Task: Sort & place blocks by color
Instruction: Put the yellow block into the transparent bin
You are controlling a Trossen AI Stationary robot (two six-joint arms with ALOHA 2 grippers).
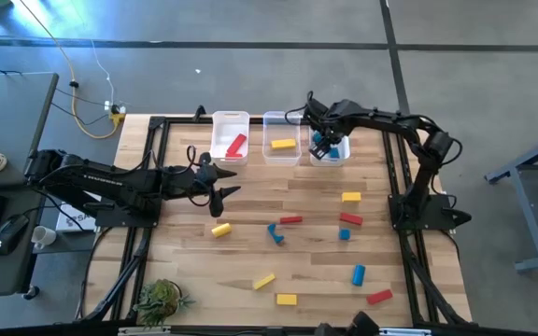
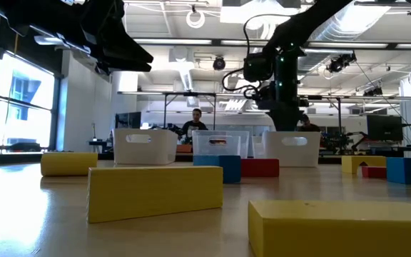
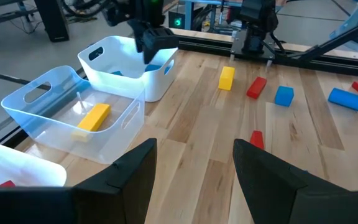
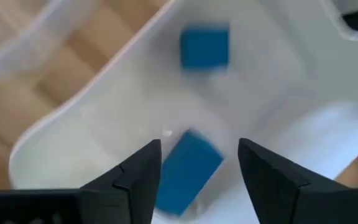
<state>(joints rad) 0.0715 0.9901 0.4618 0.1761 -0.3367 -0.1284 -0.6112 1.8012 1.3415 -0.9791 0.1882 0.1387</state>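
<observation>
- Your blue blocks (image 4: 204, 45): two matte, square-edged pieces lie inside the rightmost bin (image 1: 336, 152), an opaque white tub with rounded corners.
- Your right hand (image 4: 197, 162) hangs directly over that bin, its two dark fingers spread apart and holding nothing.
- A yellow bar (image 3: 92, 117) lies flat in the middle bin (image 3: 39, 93); a red bar (image 1: 236, 145) lies slantwise in the leftmost bin (image 1: 230, 118).
- The other blocks (image 1: 351, 197), red, yellow and blue, lie scattered as bars, cubes and a cylinder over the pale wooden plank bench (image 1: 250, 252).
- Your left hand (image 3: 194, 165) hovers above the bench near the leftmost bin, fingers parted and empty.
</observation>
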